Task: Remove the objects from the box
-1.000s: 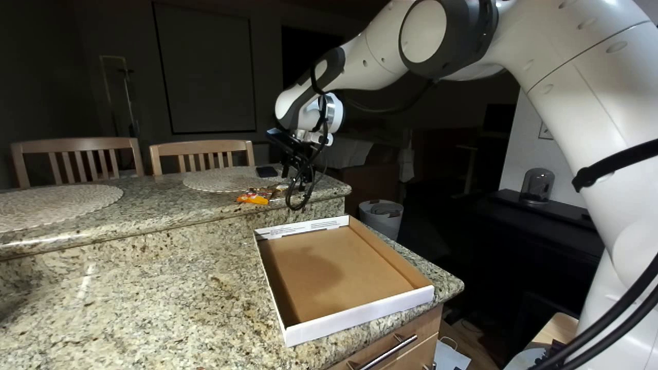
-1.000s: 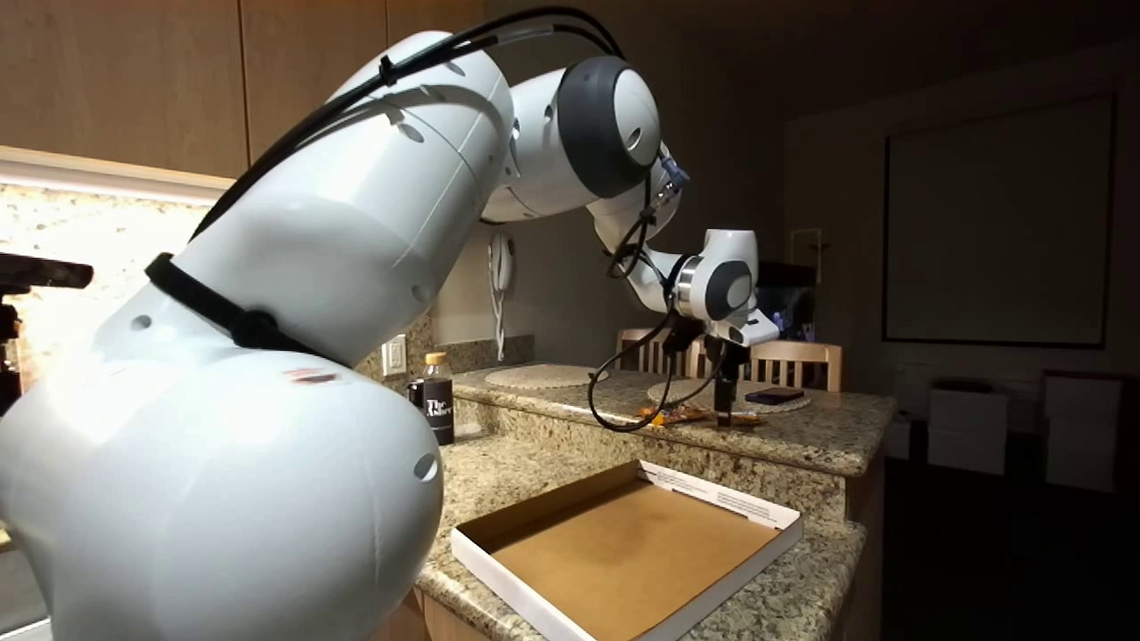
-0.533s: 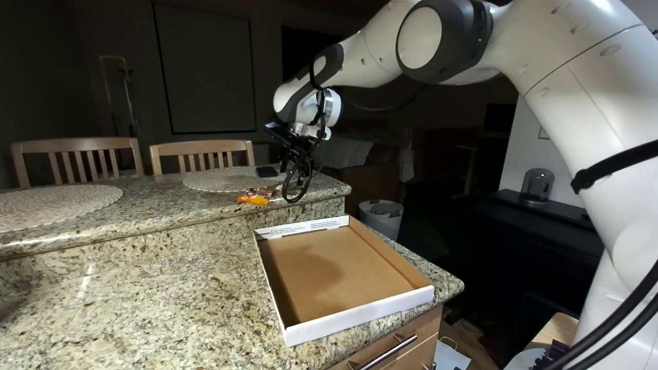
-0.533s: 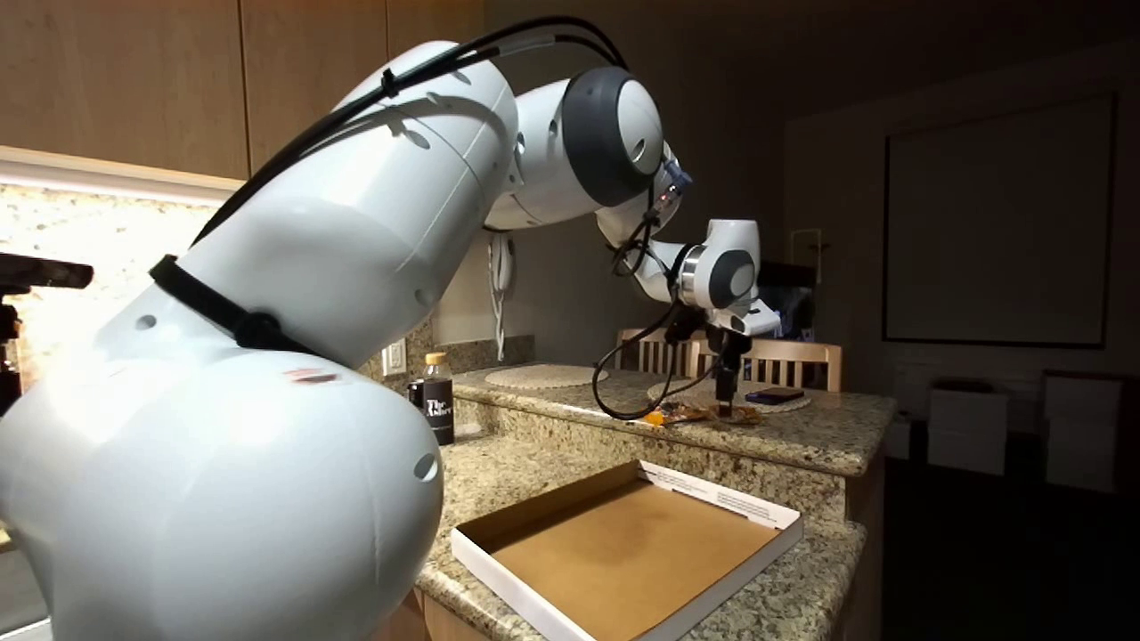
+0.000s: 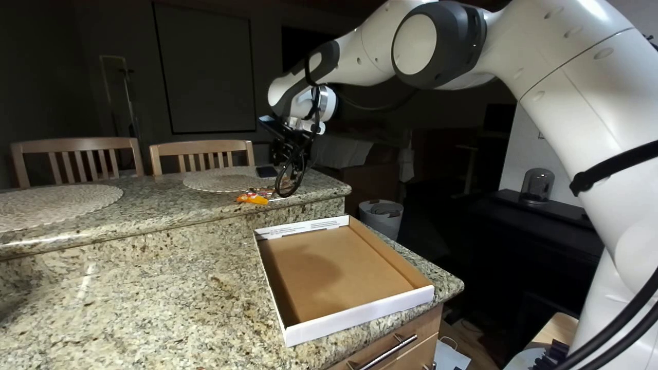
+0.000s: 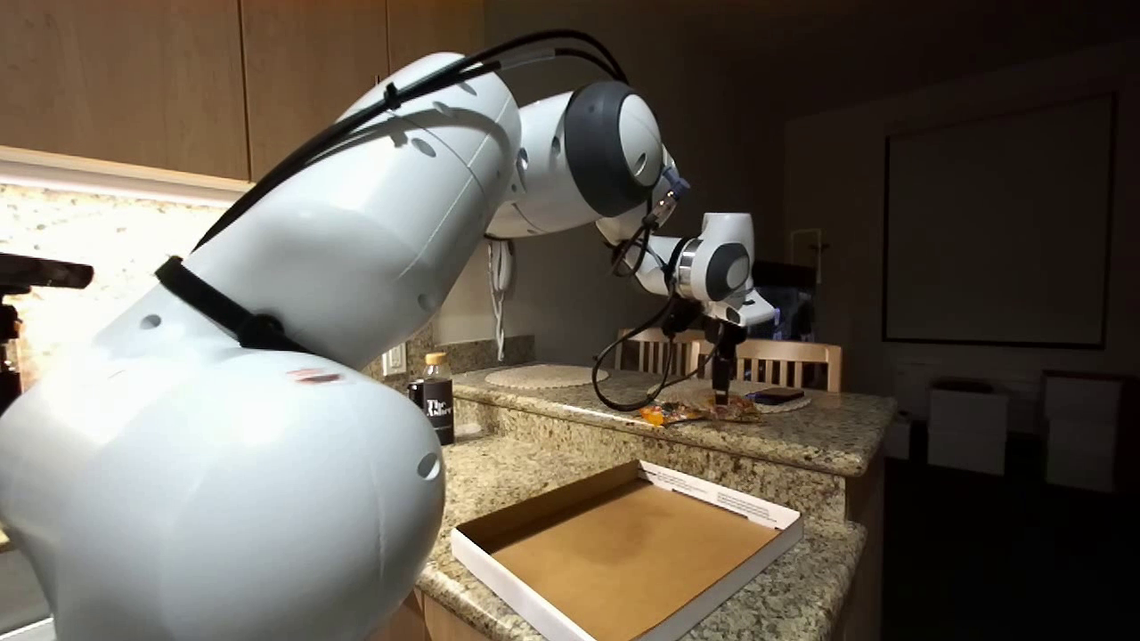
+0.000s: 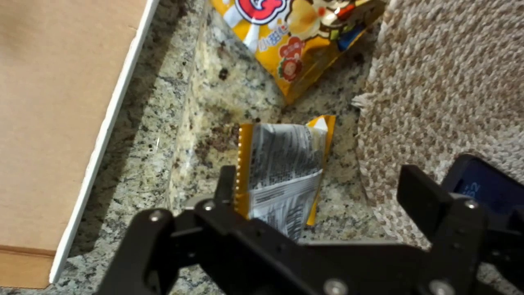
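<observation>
Two packets (image 7: 286, 159) outside one shallow box (image 5: 334, 272), two placemats (image 5: 56, 203), one phone (image 7: 483, 184)

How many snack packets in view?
2, both on the raised counter: one packet, grey side up, under the open gripper; the other packet, colourful side up, at the wrist view's top edge. The gripper may hide more.

Box (image 5: 334, 272) on lower ctr (image 5: 169, 298); 2 pkts (image 7: 286, 159) on upper ctr (image 5: 154, 203), L of mat (image 7: 442, 90) in wrist view; phone (image 7: 487, 188) on mat; chairs (image 5: 200, 146) behind upper ctr.
</observation>
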You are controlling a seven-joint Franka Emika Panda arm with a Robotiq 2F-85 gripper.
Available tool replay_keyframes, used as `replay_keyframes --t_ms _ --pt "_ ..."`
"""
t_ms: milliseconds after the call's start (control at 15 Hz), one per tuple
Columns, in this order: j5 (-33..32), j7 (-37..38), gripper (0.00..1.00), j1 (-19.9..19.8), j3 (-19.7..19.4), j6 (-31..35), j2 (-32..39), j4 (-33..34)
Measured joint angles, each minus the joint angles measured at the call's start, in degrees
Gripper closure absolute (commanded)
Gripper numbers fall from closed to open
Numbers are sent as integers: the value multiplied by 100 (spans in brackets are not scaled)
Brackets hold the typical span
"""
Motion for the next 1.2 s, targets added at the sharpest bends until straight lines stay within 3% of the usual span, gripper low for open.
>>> replay_keyframes --t_ms 533,800,1000,1200 --pt "-87 1 0 191 41 -901 272 330" --pt "-87 1 0 204 58 -1017 431 469" --pt "-87 -6 0 203 141 -1019 286 480" --pt "-87 -256 0 200 360 -1631 -252 159"
